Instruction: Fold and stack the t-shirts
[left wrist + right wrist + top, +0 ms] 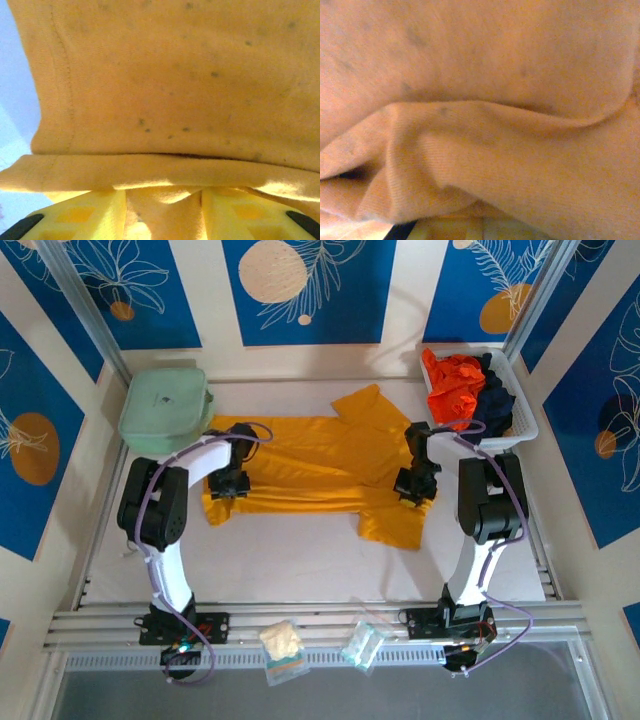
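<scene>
Slipping is the risk here — the left pincer [162, 212] is part open at just a thin fold of the golden-yellow t-shirt [300, 455], which lies spread across the surface [300, 550], and an uneven lift would skew the fold. Whether the right pincer [413, 486] has bitten cloth I cannot tell — bunched fabric covers it. Both arms reach forward, elbows raised, wrists tipped down at the shirt's near edge.

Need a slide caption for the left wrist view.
Left gripper part open at a folded hem of the golden-yellow t-shirt.
</scene>
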`<state>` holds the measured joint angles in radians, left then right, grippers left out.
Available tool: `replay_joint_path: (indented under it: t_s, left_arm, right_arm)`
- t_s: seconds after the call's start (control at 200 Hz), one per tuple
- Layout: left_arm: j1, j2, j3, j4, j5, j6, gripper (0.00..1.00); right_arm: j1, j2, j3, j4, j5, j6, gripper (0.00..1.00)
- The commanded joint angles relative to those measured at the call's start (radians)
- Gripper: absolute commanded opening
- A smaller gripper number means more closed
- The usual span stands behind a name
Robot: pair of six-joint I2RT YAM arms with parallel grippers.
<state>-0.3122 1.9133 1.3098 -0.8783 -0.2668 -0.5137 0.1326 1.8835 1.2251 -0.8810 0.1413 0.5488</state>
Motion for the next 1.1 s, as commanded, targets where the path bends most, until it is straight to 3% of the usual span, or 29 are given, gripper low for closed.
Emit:
replay_joint_path:
  t_s: [0.0, 0.105, 0.225, 0.37, 0.545, 0.78, 0.986, 1.096]
  left_arm:
    - [-0.005, -0.035, 0.059, -0.076, -0.033, 0.027, 0.45]
    - [-0.047, -0.097, 0.116, -0.129, -0.036, 0.042, 0.49]
    - [-0.054, -0.091, 0.219, -0.155, -0.022, 0.061, 0.54]
    - [-0.034, 0.051, 0.405, -0.17, -0.031, 0.077, 0.73]
    - [-0.018, 0.262, 0.644, -0.154, -0.03, 0.078, 0.76]
    - [0.004, 0.506, 0.89, -0.209, -0.057, 0.081, 0.69]
    - [0.024, 0.581, 0.864, -0.215, -0.04, 0.077, 0.66]
    - [0.023, 0.574, 0.788, -0.194, 0.02, 0.08, 0.63]
  right_arm:
    - [0.019, -0.032, 0.037, -0.008, -0.013, -0.031, 0.07]
    - [0.048, -0.127, 0.091, -0.056, -0.029, -0.052, 0.13]
    - [0.05, -0.143, 0.208, -0.068, -0.069, -0.114, 0.27]
    - [0.051, 0.021, 0.423, -0.099, -0.063, -0.246, 0.39]
    - [0.052, 0.246, 0.629, -0.054, 0.048, -0.371, 0.49]
    - [0.046, 0.537, 0.947, -0.15, 0.148, -0.426, 0.43]
    - [0.058, 0.659, 1.039, -0.227, 0.186, -0.415, 0.37]
    - [0.053, 0.655, 1.0, -0.239, 0.199, -0.402, 0.26]
